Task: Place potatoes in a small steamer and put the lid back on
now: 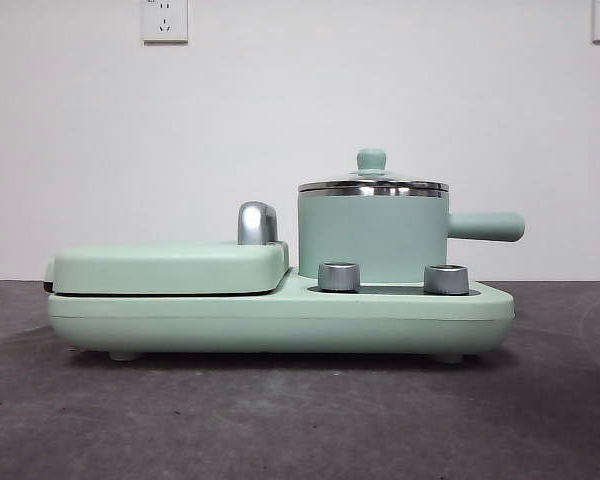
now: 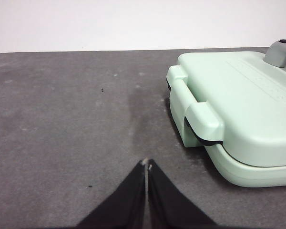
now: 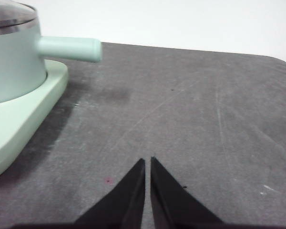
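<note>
One small steamer (image 1: 372, 238), one lid (image 1: 372, 183) on it; both tools pressed together.

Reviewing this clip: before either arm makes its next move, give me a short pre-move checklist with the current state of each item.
1. Lid seated on the small steamer: ok; it has to come off first.
2. Steamer upright on the green base, side handle clear of other things: ok.
3. Potato located: not ok, none shows in any view.
4. Left gripper empty, jaws together, beside the grill cover: ok.
5. Right gripper empty, jaws nearly together, over bare table: ok.
6. Steamer contents: cannot tell.
</note>
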You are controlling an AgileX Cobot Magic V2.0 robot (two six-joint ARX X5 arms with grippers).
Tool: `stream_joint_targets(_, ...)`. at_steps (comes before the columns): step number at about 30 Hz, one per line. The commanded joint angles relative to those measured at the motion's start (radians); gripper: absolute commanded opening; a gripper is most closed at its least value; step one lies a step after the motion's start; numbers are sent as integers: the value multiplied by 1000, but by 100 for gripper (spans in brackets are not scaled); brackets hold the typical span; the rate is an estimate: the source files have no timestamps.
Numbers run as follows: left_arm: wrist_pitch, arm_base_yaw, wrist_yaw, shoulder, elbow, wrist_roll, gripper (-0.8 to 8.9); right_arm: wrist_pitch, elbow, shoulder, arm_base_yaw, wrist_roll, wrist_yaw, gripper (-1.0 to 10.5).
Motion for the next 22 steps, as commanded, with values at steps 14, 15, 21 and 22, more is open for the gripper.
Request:
stream_joint_targets(14,-7,0,-2,-2,-18,13,5,11,-5,-2,-14,-11,0,17)
stream_joint_targets(15,-7,0,-2,-2,-18,13,5,11,-5,-2,-14,-11,0,17)
stream_joint_targets(21,-7,0,-2,-2,-18,13,5,-7,-5,-2,-14,-11,0,17)
stream_joint_targets(22,-8,0,-2,-2,-18,13,5,-6,-5,-2,-14,-11,0,17)
